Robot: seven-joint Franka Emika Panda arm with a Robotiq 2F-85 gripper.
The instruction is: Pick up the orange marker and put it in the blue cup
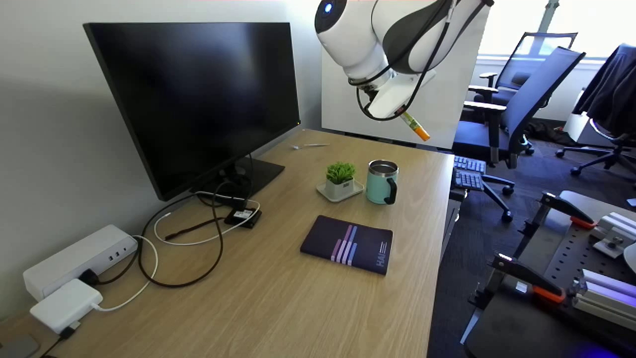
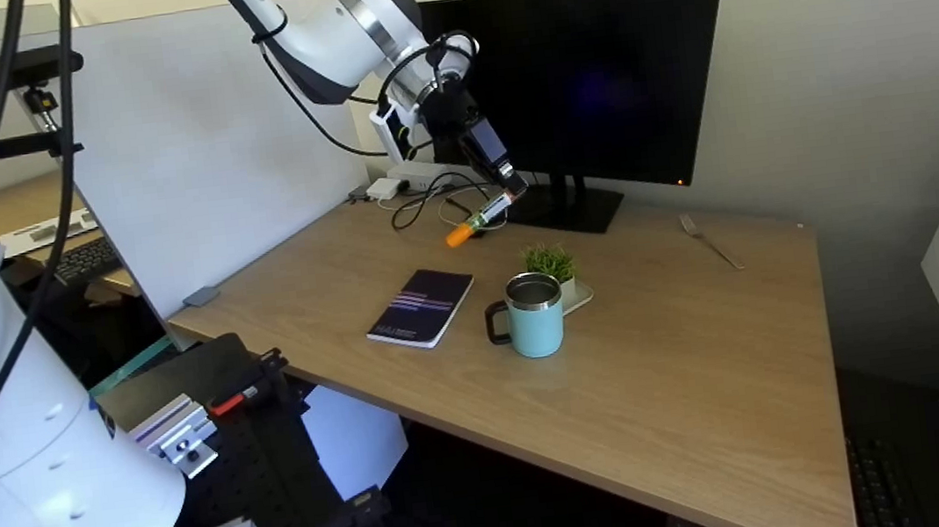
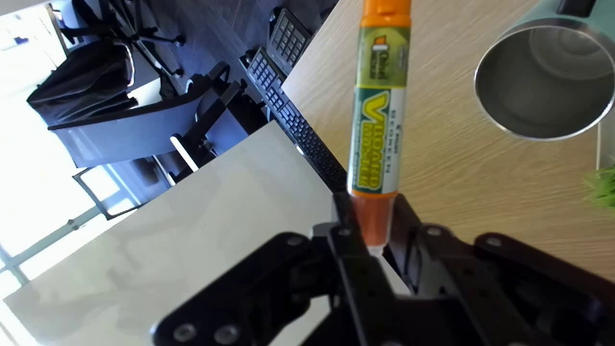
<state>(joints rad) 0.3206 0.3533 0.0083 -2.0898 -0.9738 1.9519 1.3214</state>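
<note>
Pick part done, I'd say: my gripper [image 3: 372,202] is narrowed onto the orange marker [image 3: 379,115], pinching it at one end, the rest sticking out past the tips. Marker is in the air, off the table [image 2: 686,380] and higher than the blue cup [image 1: 380,184]. Cup stands upright, mouth up, nearer the table's long edge away from the monitor [image 1: 198,99] than to the monitor itself; plant [image 1: 340,173] just beside it on the monitor side, notebook [image 1: 348,244] near. Key thing is the axis: marker slants, its free orange end lowest, pointing down and, as I read both exterior views, out toward that same long edge, not into the cup. Wrist view has the cup off to one side of the marker, clearly apart; height gap I can't tell. Next, I judge, I need to shift until the low end sits above the mouth, bring the axis nearer vertical, lower, let go. Risk: come in at this slant and the free end likely catches the rim or shoves the cup toward that edge.
</note>
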